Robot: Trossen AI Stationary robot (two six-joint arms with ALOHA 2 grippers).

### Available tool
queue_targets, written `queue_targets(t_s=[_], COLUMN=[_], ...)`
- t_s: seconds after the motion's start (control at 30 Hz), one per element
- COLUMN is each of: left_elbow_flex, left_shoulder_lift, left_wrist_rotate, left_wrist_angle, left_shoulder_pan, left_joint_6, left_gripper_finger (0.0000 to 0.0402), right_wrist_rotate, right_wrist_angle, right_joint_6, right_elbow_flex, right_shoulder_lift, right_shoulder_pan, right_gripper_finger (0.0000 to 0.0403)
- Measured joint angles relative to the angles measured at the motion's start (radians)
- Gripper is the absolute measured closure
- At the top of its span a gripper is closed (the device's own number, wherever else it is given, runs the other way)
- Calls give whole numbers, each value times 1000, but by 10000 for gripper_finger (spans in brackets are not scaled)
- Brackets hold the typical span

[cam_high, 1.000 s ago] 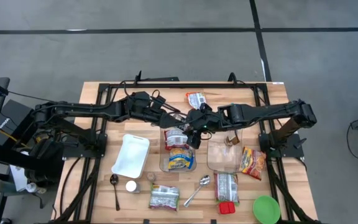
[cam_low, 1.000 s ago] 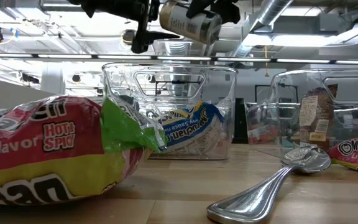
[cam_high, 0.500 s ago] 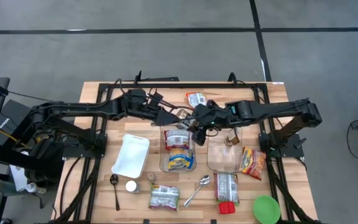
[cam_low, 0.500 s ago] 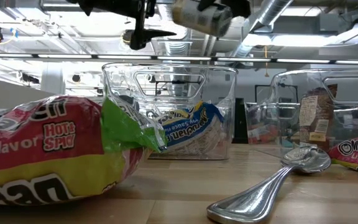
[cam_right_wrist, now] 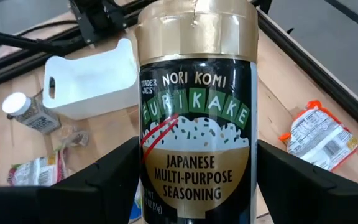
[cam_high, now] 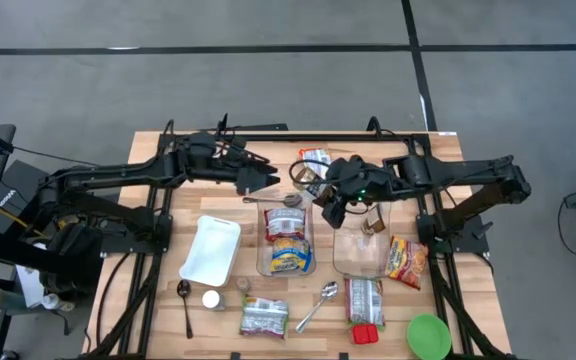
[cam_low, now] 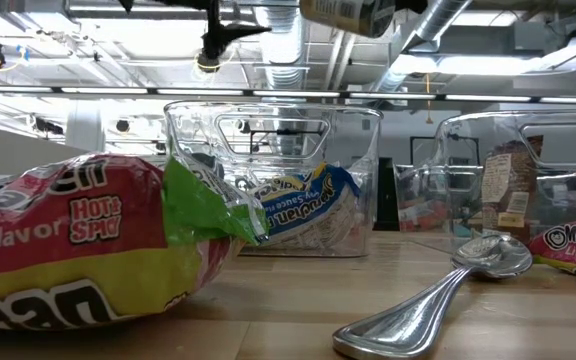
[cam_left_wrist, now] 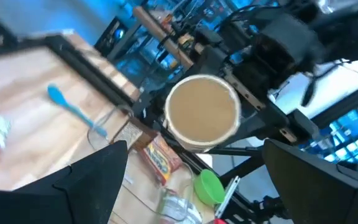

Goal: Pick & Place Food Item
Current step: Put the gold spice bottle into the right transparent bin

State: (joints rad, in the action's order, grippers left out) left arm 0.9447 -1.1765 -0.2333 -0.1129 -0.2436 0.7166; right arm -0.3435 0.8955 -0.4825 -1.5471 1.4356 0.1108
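A furikake seasoning jar with a black label and a gold lid hangs high over the table's middle, with my right gripper shut on it. In the low view the jar shows at the top edge, above the left clear bin. My left gripper stands open to the jar's left, apart from it and facing its lid, with nothing between its fingers. Two clear bins stand below, the left one holding ramen packets. My right gripper pinches the jar's lower body between its two fingers, one on each side. The jar reaches out along the fingers, with its lid end away from the wrist and toward the left arm. It is lifted clear and tilted, above the bins.
A white tray, a small shaker and a spoon lie at the near left. Ramen packets, another spoon and a green bowl lie around the bins.
My left gripper has drawn back from the jar toward the table's left edge and risen. My right gripper has carried the jar up and toward the right edge, away from the left gripper and clear of the bins.
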Motion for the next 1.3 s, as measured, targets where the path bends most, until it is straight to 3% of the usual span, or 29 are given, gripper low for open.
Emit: queue_targets(t_s=[0.37,0.67,1.03,1.3], left_elbow_flex=[-5,-106,-266,-320], left_shoulder_lift=[30,23,23,23], left_wrist_rotate=[1,1,4,59], left_wrist_angle=[35,26,-237,-295], left_shoulder_pan=[34,49,96,114], left_joint_6=[-238,-240,-181,-174], left_gripper_finger=[32,46,73,82], right_wrist_rotate=[-62,-117,-128,-129], right_wrist_angle=[18,13,-284,-484], right_joint_6=[-42,-129,-165,-136], right_elbow_flex=[0,68,232,270], right_shoulder_lift=[-32,-31,-31,-26], right_shoulder_pan=[0,1,20,20], right_gripper_finger=[133,133,133,133])
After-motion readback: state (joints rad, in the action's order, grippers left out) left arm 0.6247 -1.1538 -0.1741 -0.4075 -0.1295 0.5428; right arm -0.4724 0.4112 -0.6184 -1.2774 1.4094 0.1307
